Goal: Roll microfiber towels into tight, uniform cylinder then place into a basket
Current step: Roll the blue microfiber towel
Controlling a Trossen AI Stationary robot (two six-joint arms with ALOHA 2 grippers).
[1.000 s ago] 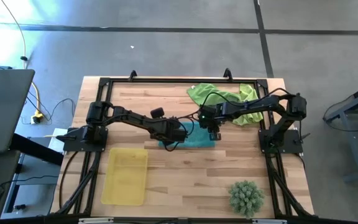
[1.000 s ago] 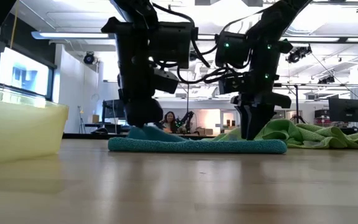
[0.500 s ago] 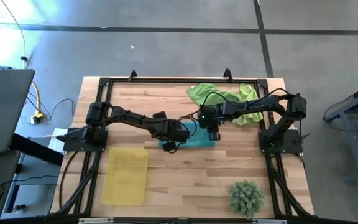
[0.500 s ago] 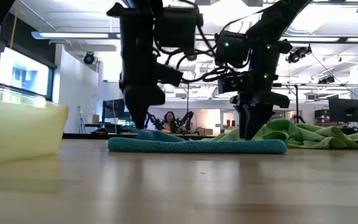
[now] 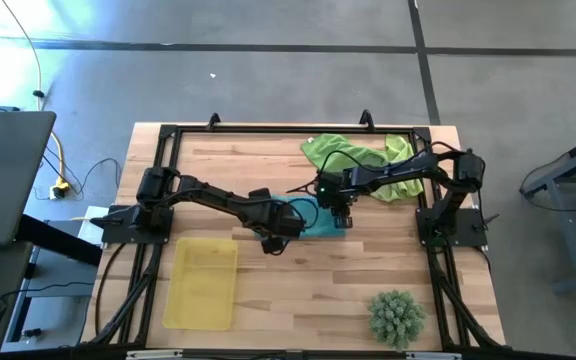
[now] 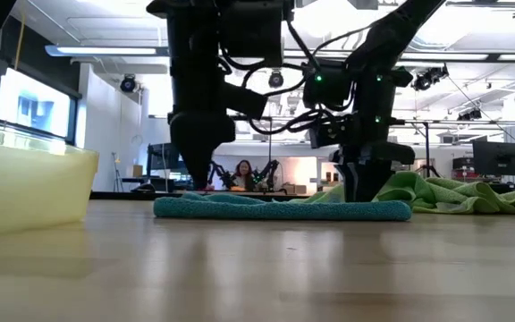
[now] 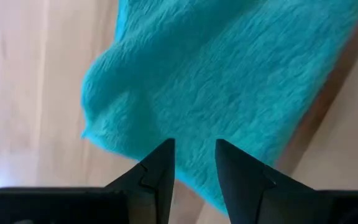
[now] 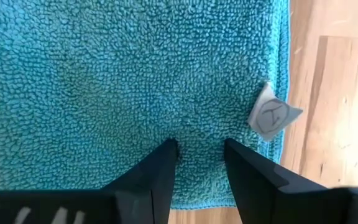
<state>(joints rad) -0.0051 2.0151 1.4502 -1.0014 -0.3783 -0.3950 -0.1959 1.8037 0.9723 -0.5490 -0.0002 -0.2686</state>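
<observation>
High view, frame centre: teal towel point(image 5: 316, 219) soft, limp, light; left claw point(image 5: 274, 240) parted, empty; right claw point(image 5: 340, 213) parted, pinning. Grab edge.

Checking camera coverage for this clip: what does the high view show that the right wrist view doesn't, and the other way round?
Only the high view shows the yellow basket, the lime green towel heaped at the table's far edge, the spiky green plant, and the left pincer at the teal towel's left end. Only the right wrist view shows the towel's white tag and looped pile. Both show the teal towel lying flat, with the right pincer open over it.
</observation>
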